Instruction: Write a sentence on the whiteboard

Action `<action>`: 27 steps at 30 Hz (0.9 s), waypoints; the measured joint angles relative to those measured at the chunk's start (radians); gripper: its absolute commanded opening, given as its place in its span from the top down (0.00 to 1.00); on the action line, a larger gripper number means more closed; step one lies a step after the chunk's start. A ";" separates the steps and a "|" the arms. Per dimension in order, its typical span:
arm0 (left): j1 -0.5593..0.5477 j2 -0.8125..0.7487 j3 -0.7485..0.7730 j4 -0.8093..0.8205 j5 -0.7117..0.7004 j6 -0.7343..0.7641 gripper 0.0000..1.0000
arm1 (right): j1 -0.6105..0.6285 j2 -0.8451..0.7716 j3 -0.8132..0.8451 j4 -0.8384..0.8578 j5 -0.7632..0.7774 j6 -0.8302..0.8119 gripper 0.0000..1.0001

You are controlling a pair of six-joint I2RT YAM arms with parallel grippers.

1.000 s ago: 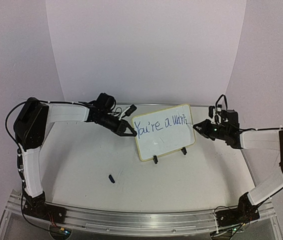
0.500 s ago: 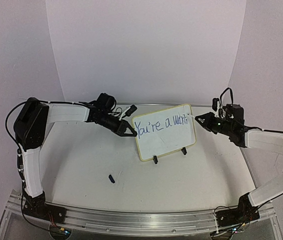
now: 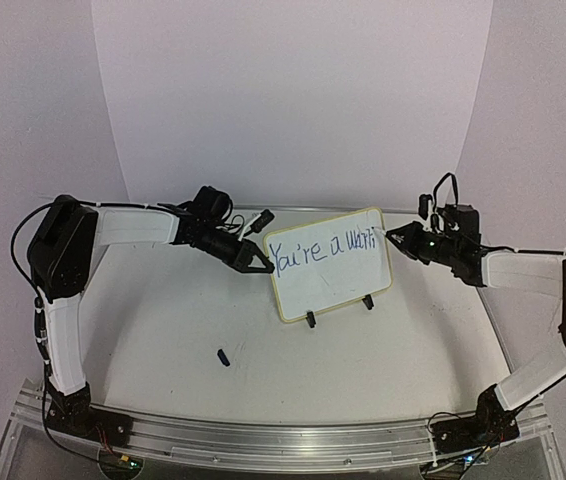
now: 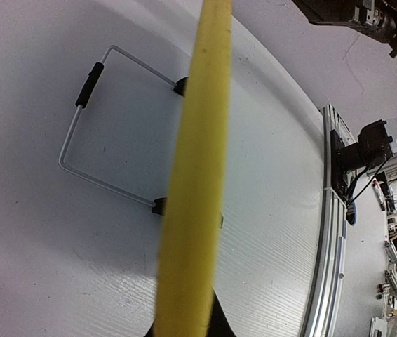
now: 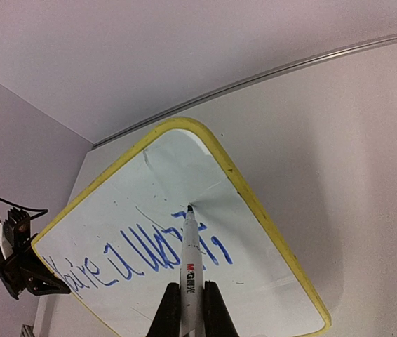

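L jaws clamped on whiteboard [image 3: 333, 285] edge; R jaws closed on marker [image 5: 190, 253], tip at sentence [image 3: 318, 247] end. Board upright mid-surface [image 3: 163, 330]. Risk: excess tip pressure, board tilts, stroke skips.

The sentence [image 3: 318, 248], in blue handwriting on the whiteboard [image 3: 333, 285], reads "You're a", followed by an unfinished word that begins with W and cannot be made out further. The marker [image 5: 189, 270] bears a small printed logo, seemingly "M&G", beside characters too small to read.
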 measured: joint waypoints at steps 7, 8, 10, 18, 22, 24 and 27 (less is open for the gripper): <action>0.000 0.000 0.000 0.000 0.001 0.000 1.00 | 0.000 0.019 0.009 0.002 0.006 -0.003 1.00; 0.000 0.000 0.000 0.000 0.001 0.000 1.00 | 0.000 0.021 0.009 0.002 0.006 -0.003 1.00; 0.000 0.000 0.000 0.000 0.001 -0.001 1.00 | 0.000 0.021 0.009 0.002 0.006 -0.003 1.00; 0.000 0.000 0.000 0.000 0.000 0.000 1.00 | 0.000 -0.026 -0.007 -0.001 0.013 -0.002 1.00; 0.000 0.000 0.000 0.000 0.000 0.000 1.00 | 0.000 -0.111 -0.050 0.004 0.035 0.000 1.00; 0.000 0.000 0.000 0.000 0.000 0.000 1.00 | 0.000 -0.114 -0.060 0.004 0.042 0.001 1.00; 0.000 0.000 0.000 0.000 0.000 0.000 1.00 | 0.000 -0.110 -0.071 0.000 0.046 0.000 1.00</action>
